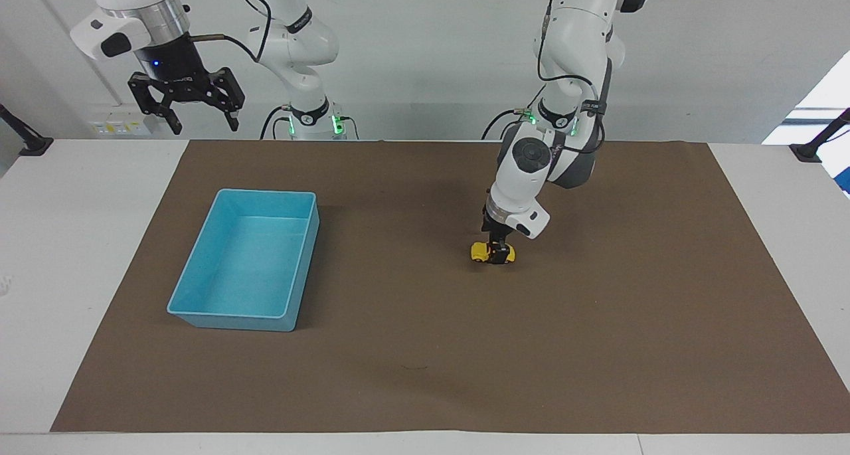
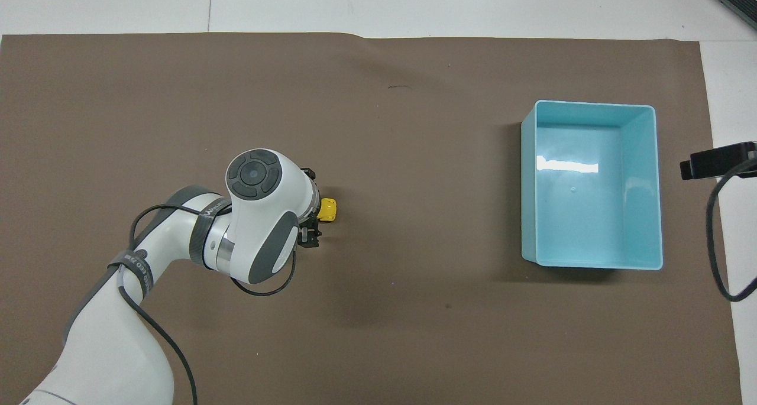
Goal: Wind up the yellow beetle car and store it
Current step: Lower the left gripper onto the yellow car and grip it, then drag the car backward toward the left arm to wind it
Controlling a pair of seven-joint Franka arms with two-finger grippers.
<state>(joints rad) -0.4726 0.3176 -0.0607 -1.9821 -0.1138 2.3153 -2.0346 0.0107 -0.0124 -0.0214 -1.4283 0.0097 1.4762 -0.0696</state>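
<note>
L gripper down over yellow beetle car mid brown mat, fingers straddling it, grip unclear, R gripper spread, waiting up at 10 o'clock, blue bin at 9 o'clock of car

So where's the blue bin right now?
The blue bin sits on the brown mat toward the right arm's end, apart from the yellow beetle car.

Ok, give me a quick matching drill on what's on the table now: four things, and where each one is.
Things:
1. yellow beetle car
2. left gripper
3. right gripper
4. blue bin

Places or states:
A. raised, waiting at the right arm's end
B. empty, on the brown mat
C. down over the car
D. on the mat, under a gripper

Pairs: 1-D, 2-C, 3-A, 4-B
</note>
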